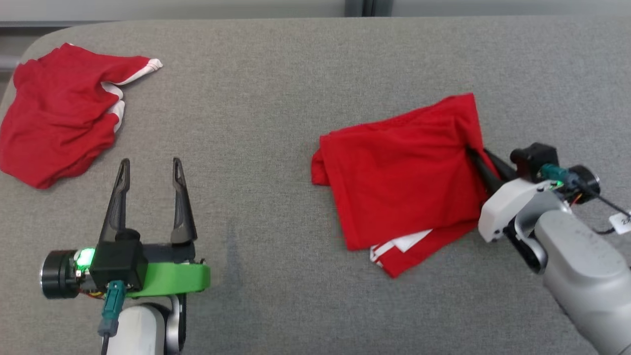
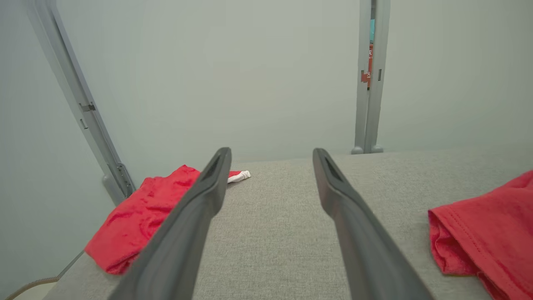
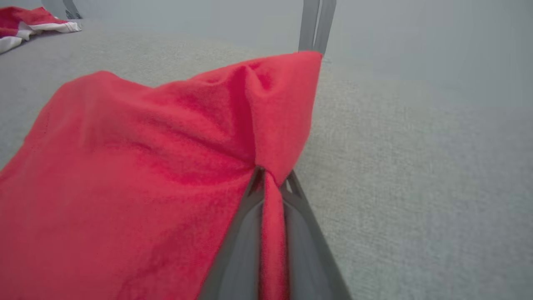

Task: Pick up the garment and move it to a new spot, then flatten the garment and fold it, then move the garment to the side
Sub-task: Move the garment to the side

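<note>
A red garment (image 1: 394, 172) with white trim lies loosely folded on the grey cloth table (image 1: 276, 88), right of centre. My right gripper (image 1: 472, 151) comes in from the right and is shut on the garment's right edge. In the right wrist view the red cloth (image 3: 145, 166) bunches into a pinched fold between the gripper's (image 3: 270, 177) two fingers. My left gripper (image 1: 150, 165) stands open at the lower left, well apart from the garment, with nothing between its fingers. In the left wrist view the left gripper (image 2: 271, 155) stands wide and the garment's edge (image 2: 491, 216) lies at the right.
A second red garment with white trim (image 1: 54, 118) lies crumpled at the table's far left corner, seen also as a red heap (image 2: 137, 216) and a small red patch (image 3: 25, 21). A pale wall with grey posts (image 2: 370, 83) stands behind the table's far edge.
</note>
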{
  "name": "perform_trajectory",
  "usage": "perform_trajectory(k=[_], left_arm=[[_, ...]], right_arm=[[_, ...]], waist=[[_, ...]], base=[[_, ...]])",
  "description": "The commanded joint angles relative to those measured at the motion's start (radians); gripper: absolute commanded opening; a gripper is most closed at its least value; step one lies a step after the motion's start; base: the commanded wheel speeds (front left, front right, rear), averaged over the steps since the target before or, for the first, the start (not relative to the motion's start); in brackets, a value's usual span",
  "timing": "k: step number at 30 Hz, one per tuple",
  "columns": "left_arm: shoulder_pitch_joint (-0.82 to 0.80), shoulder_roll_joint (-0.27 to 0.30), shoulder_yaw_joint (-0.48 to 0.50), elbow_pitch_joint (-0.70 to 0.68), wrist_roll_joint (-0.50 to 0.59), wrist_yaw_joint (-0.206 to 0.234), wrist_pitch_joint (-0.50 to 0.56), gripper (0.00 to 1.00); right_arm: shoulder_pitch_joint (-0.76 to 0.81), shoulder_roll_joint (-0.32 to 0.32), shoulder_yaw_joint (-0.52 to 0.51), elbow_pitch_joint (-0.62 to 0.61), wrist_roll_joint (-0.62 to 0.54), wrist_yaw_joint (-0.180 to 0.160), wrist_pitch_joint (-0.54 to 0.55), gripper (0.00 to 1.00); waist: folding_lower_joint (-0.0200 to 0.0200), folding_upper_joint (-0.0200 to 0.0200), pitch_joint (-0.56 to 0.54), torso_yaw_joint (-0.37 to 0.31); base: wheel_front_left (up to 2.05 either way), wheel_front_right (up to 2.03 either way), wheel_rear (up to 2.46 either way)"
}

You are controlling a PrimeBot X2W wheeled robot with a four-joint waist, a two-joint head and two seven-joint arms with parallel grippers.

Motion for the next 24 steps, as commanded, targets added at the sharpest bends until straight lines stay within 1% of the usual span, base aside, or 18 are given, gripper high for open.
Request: perform_trajectory(k=[1,6,8,14,20,24], left_arm=[[-0.037,0.0,-0.007,-0.016,0.013,0.006,-0.003,1.0],[-0.106,0.001,-0.036,-0.056,0.036,0.02,-0.003,1.0],[-0.129,0.004,-0.044,-0.064,0.046,0.024,-0.003,1.0],[-0.186,0.037,-0.065,-0.087,0.087,0.039,-0.001,1.0],[-0.222,0.088,-0.064,-0.115,0.129,0.06,-0.001,1.0],[-0.234,0.121,-0.057,-0.136,0.148,0.063,0.0,1.0]], right_arm=[[-0.046,-0.035,0.014,-0.007,0.012,-0.002,-0.004,0.0],[-0.172,-0.141,0.079,-0.018,0.039,-0.002,-0.005,0.0],[-0.222,-0.181,0.099,-0.018,0.063,-0.002,-0.005,0.0],[-0.337,-0.277,0.137,-0.017,0.117,-0.002,-0.005,0.0],[-0.406,-0.342,0.125,0.0,0.168,-0.002,-0.005,0.0],[-0.442,-0.38,0.121,0.027,0.195,-0.002,-0.005,0.0]], waist=[[0.0,0.0,0.058,-0.022],[0.0,0.0,0.141,-0.07],[0.0,0.0,0.176,-0.098],[0.0,0.0,0.286,-0.199],[0.0,0.0,0.376,-0.29],[0.0,0.0,0.423,-0.333]], base=[[0.0,0.0,0.0],[0.0,0.0,0.0],[0.0,0.0,0.0],[0.0,0.0,0.0],[0.0,0.0,0.0],[0.0,0.0,0.0]])
